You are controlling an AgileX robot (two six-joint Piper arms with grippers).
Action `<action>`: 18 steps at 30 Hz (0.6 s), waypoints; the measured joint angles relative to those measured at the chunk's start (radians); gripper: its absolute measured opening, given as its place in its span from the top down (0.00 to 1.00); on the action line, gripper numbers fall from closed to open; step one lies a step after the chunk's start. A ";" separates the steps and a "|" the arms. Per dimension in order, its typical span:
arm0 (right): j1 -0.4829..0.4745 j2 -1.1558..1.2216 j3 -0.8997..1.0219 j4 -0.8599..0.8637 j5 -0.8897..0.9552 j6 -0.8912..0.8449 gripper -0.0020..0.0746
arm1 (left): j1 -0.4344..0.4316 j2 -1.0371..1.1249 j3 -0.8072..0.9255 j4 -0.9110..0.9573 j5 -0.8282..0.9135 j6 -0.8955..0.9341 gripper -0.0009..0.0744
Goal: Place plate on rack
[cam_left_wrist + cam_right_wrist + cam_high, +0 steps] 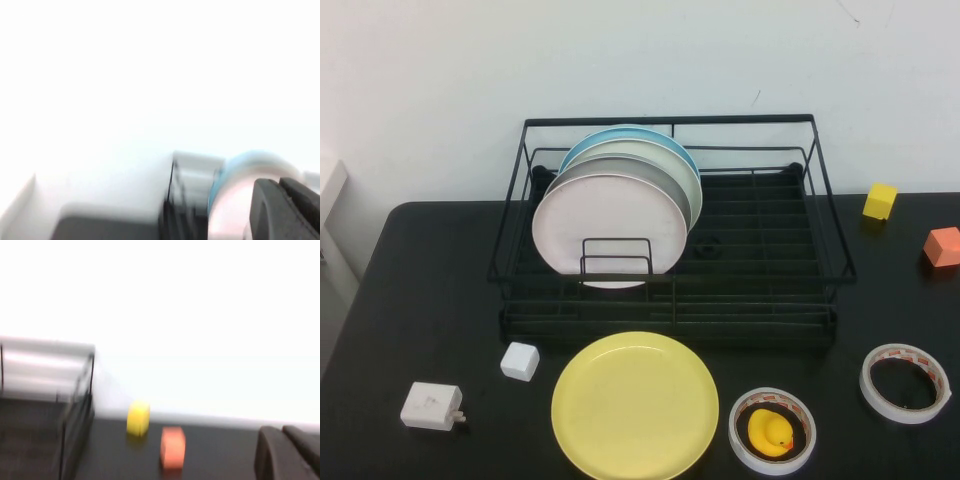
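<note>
The pale-yellow plate (635, 404) lies flat on the black table in front of the rack. The black wire rack (670, 125) stands at the back middle and holds several plates upright on its left side, the pinkish-white plate (610, 225) foremost. Neither arm shows in the high view. My left gripper (279, 182) is shut and empty, held off the table and facing the rack (172, 200) and its pinkish plate (230, 200). My right gripper (281, 430) is shut and empty, facing the wall to the right of the rack. The yellow plate is out of both wrist views.
A white cube (520, 361) and a white adapter (431, 406) lie left of the yellow plate. A tape roll (738, 440) around a rubber duck (770, 432) and another tape roll (905, 383) lie to its right. A yellow cube (880, 200) and an orange cube (942, 246) sit far right.
</note>
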 joint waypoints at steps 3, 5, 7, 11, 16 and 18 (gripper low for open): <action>0.000 0.000 0.000 -0.002 -0.114 0.002 0.98 | 0.000 0.000 0.000 0.011 -0.136 0.000 0.99; 0.000 0.000 0.000 -0.004 -0.175 0.005 0.98 | 0.000 0.000 0.000 0.013 -0.225 0.000 0.99; 0.000 0.000 0.000 -0.004 -0.210 0.008 0.98 | 0.000 0.000 0.000 0.017 -0.304 0.000 0.99; 0.000 0.000 0.000 -0.008 -0.225 0.008 0.98 | 0.000 0.000 0.000 0.017 -0.420 0.000 0.99; 0.000 0.000 0.000 0.046 -0.229 0.020 0.98 | 0.000 -0.001 0.000 0.017 -0.469 0.000 0.99; 0.000 0.000 0.000 0.091 -0.231 0.023 0.98 | 0.000 -0.001 0.000 0.012 -0.468 -0.010 0.99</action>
